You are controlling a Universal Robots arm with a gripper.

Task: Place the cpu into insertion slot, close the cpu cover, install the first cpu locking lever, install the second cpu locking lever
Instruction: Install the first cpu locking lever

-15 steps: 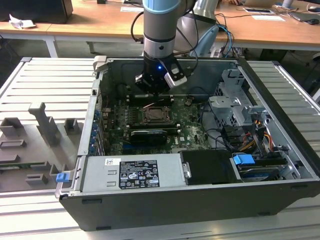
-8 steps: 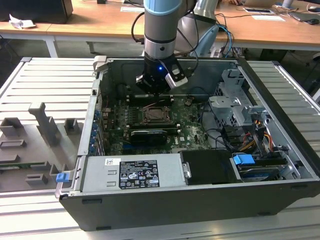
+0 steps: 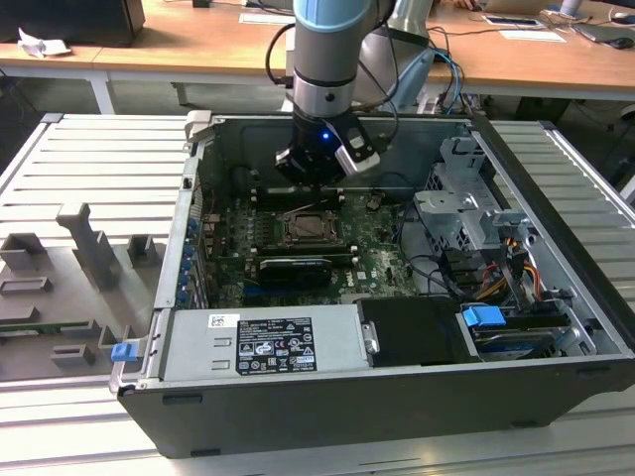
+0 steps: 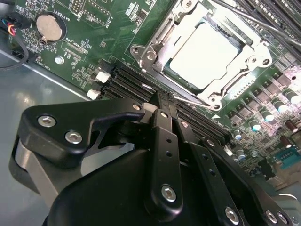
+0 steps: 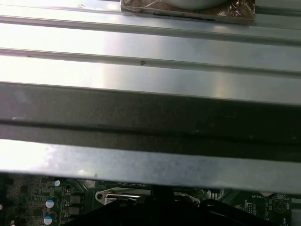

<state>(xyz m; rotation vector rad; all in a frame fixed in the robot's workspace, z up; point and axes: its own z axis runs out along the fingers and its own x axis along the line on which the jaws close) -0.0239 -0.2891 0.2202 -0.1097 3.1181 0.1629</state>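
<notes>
The cpu point(image 4: 207, 52), a pale silver square, lies in the insertion slot point(image 3: 310, 230) on the green motherboard. The silvery cpu cover point(image 4: 160, 37) lies flat over the chip's edges as a frame. A thin metal locking lever point(image 4: 190, 95) runs along the socket edge nearest my fingers. My gripper point(image 4: 165, 96) is shut, its black fingers pressed together with nothing seen between them. Its tips hang just beside that lever, at the socket's corner. In the exterior view the gripper point(image 3: 316, 186) hovers inside the open computer case, just behind the socket.
Long black memory slots point(image 4: 124, 82) run under the fingers. A coin battery point(image 4: 49, 27) sits on the board. The power supply point(image 3: 263, 342), a drive cage point(image 3: 466, 213) and cables crowd the case. The case wall point(image 5: 150, 113) stands close by. A grey fixture tray point(image 3: 79, 268) lies outside.
</notes>
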